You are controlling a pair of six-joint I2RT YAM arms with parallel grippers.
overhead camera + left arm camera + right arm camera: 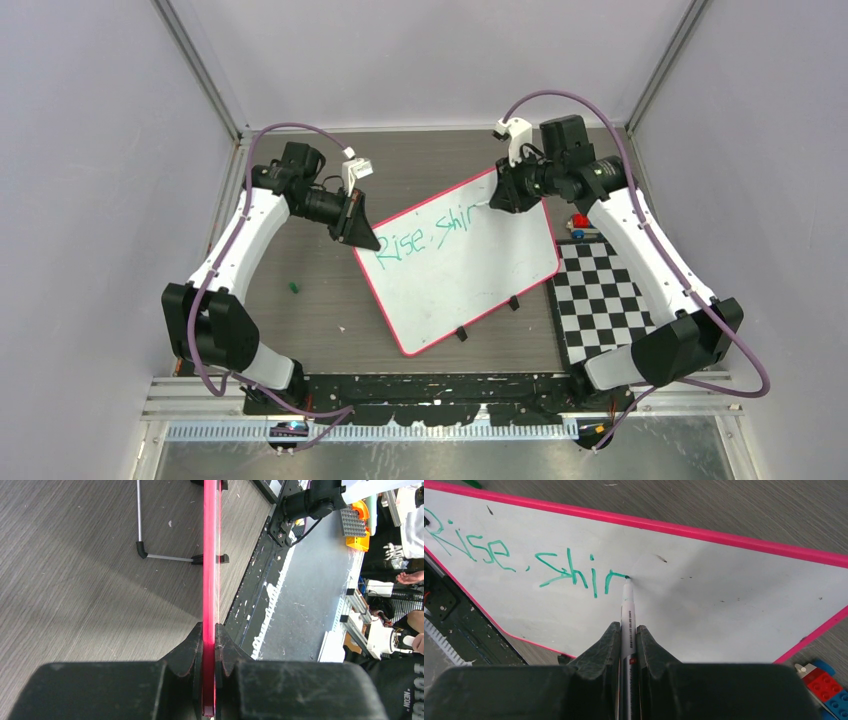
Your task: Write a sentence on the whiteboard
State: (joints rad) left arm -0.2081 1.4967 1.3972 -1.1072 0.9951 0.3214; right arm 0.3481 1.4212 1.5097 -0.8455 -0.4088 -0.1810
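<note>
Black fingers of the right hand (628,635) are clamped on a pen (627,605). Its tip touches the whiteboard (734,595) at the end of the green sentence (524,565), which reads "Rise, shir". The left hand (210,640) is squeezed tight on the board's pink left edge. The board sits at a slant in the middle of the counter (320,300). To finish the "n" well, press lightly, pull the tip down slowly, and hold the board steady so it cannot slide.

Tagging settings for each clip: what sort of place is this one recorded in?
Probably a robotics lab work cell: a table boxed in by plain panels on aluminium posts, a checkerboard mat, and cluttered equipment benches beyond the table edge in the left wrist view.
</note>
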